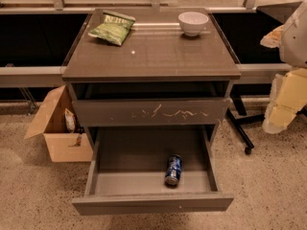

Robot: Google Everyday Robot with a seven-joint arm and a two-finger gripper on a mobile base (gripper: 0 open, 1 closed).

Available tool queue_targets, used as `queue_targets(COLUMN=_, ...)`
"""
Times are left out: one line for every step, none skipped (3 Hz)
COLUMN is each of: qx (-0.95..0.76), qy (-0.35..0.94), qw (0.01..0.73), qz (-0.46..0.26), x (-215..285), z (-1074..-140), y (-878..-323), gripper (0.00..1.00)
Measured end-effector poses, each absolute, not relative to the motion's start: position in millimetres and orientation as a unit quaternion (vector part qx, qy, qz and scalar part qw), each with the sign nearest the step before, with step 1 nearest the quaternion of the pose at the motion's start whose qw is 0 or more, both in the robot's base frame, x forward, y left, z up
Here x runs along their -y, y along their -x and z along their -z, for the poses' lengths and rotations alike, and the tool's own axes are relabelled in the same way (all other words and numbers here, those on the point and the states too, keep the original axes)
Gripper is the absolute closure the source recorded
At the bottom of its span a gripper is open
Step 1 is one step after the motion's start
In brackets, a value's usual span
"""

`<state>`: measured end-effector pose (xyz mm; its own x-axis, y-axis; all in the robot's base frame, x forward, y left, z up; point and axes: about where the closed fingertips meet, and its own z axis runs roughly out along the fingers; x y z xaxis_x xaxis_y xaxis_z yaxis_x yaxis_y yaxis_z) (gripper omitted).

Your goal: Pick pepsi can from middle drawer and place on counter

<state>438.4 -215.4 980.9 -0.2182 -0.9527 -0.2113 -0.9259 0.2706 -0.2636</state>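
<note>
Pepsi can (173,169) lies on its side in the open middle drawer (153,202), near the front wall and right of centre, with nothing holding it. The gripper (284,110) hangs well apart from it, beyond the right edge of the counter (158,56) and above its level. It is partly cut off by the frame, and I cannot tell whether it is spread or closed. A green chip bag (112,28) sits at the counter's back left corner and a white bowl (193,23) near the back right. The scratched drawer front (151,111) above hides the rear of the middle drawer.
</note>
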Motion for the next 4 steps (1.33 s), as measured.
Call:
queue_targets(qx=-0.779, qy=0.603, qw=0.167, qz=0.04, x=215.4, z=-980.9, y=-438.5, gripper=0.0)
queue_targets(qx=-0.761, qy=0.625, qw=0.169, qz=0.039, x=211.7, z=-974.1, y=-442.2, gripper=0.0)
queue_targets(qx=-0.72, qy=0.675, qw=0.163, qz=0.017, x=197.0, z=-937.5, y=-456.7, gripper=0.0)
queue_targets(qx=-0.672, qy=0.724, qw=0.156, qz=-0.014, x=182.4, z=-901.9, y=-468.2, gripper=0.0)
